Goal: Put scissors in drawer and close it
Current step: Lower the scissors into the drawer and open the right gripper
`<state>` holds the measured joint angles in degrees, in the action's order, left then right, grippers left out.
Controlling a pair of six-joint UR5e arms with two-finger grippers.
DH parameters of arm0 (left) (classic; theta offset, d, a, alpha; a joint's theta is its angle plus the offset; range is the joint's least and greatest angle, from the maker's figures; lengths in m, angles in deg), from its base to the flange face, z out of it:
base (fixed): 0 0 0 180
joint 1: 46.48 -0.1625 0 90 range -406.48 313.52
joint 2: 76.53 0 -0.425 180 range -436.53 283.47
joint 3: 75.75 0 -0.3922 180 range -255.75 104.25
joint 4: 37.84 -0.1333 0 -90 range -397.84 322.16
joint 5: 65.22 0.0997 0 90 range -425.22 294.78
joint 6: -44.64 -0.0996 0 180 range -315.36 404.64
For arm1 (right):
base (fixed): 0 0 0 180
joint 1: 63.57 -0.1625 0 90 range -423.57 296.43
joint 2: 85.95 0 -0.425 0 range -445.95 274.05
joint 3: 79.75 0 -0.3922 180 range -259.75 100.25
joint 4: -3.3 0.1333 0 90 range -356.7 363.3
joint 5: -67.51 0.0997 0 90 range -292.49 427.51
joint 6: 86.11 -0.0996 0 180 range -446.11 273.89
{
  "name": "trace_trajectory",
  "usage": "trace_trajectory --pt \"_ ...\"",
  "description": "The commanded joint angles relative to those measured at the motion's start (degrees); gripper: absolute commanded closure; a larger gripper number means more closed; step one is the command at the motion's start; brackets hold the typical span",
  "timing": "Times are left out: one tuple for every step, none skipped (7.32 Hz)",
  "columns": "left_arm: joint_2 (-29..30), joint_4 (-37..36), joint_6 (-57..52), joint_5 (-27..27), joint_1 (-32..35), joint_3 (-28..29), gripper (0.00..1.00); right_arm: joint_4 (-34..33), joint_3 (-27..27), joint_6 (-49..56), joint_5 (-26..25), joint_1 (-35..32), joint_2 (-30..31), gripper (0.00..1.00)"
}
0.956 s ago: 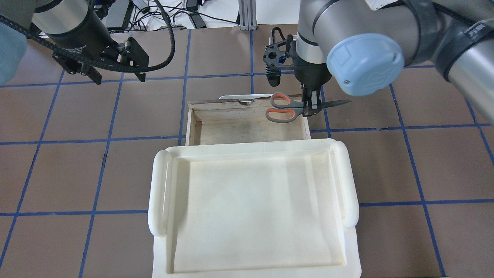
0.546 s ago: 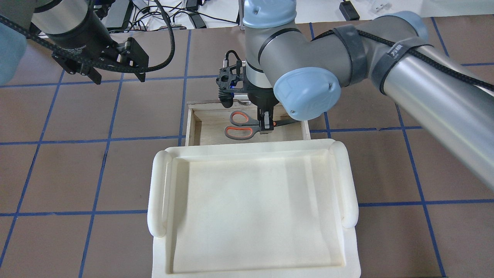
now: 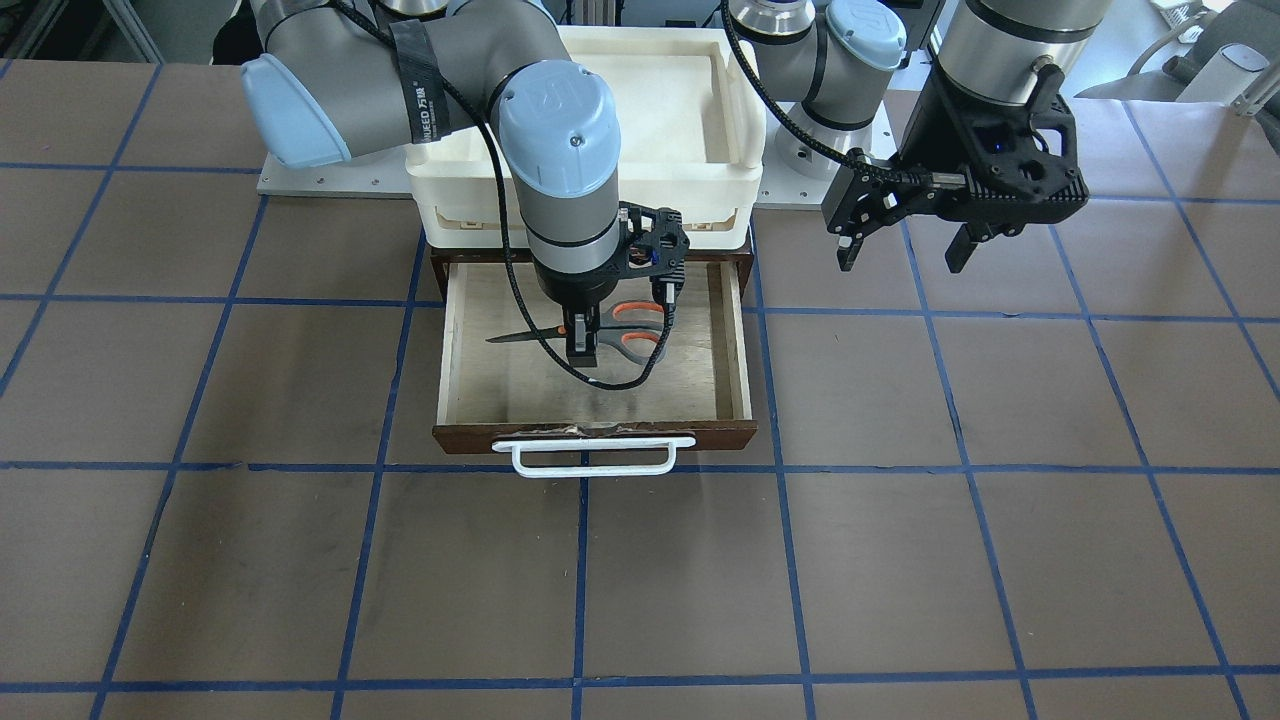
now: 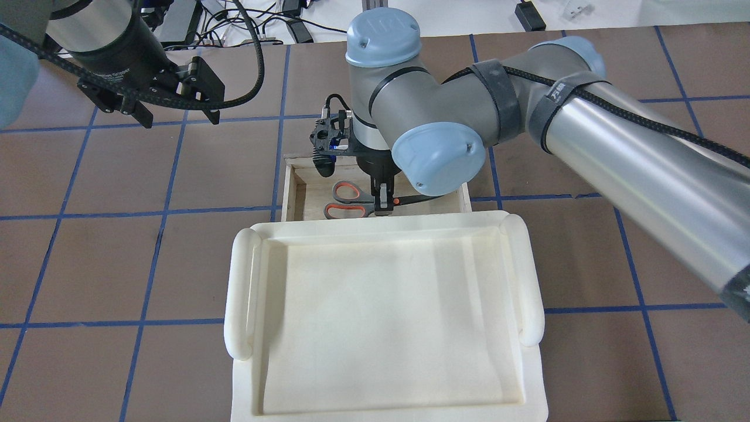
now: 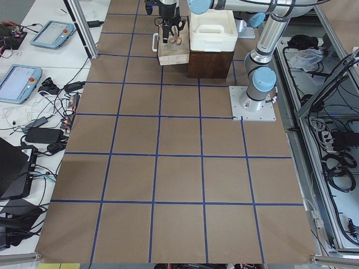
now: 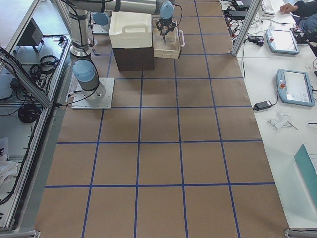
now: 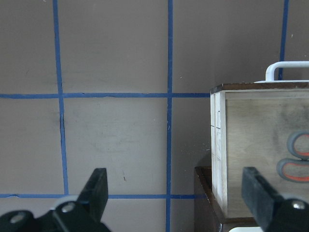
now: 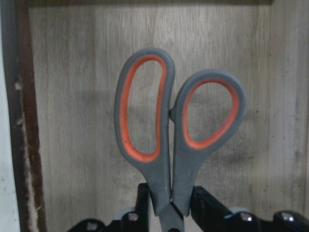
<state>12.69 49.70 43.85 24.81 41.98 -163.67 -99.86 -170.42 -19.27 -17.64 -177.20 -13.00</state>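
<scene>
The scissors [image 4: 345, 202], with grey-and-orange handles, are held level low inside the open drawer [image 4: 287, 187]. My right gripper [image 4: 382, 202] is shut on them near the pivot, with the blades pointing right in the overhead view. In the front view the scissors [image 3: 637, 330] hang from the right gripper [image 3: 582, 345] over the drawer's plywood floor [image 3: 500, 390]. In the right wrist view the handles [image 8: 169, 130] show close above the wood [image 8: 72, 96]. My left gripper [image 4: 179, 117] is open and empty, left of the drawer and apart from it.
A white plastic tray [image 4: 240, 293] sits on top of the brown cabinet and covers the drawer's near part. The drawer's white bar handle [image 3: 595, 455] sticks out on the far side. Brown table with blue grid lines lies all around.
My right arm has carried the scissors leftward from over the drawer's far right corner to inside the drawer, closer to the tray. The left arm has not moved.
</scene>
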Motion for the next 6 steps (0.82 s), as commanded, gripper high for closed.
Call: trace_trajectory --pt "0.0 0.0 0.0 -0.1 0.0 -0.1 0.00 -0.4 -0.1 -1.2 0.1 -0.5 -0.9 1.00" --pt "-0.1 0.0 0.0 0.1 0.0 0.0 0.00 -0.5 0.0 -1.4 0.1 -0.5 -0.9 0.92" --pt "0.0 0.0 0.0 0.0 0.0 0.0 0.00 -1.8 0.0 -2.8 0.1 -0.5 -1.0 0.70" --pt "0.0 0.0 0.0 0.0 0.0 -0.1 0.00 -3.8 0.0 -3.4 -0.2 -0.5 -1.1 0.46" --pt "0.0 0.0 0.0 0.0 0.0 -0.1 0.00 -3.7 0.0 -2.8 -0.5 -0.5 -1.1 0.28" --pt "-0.1 0.0 0.0 0.1 0.0 -0.1 0.00 -3.5 0.0 -2.9 -0.5 -0.5 -1.1 0.16"
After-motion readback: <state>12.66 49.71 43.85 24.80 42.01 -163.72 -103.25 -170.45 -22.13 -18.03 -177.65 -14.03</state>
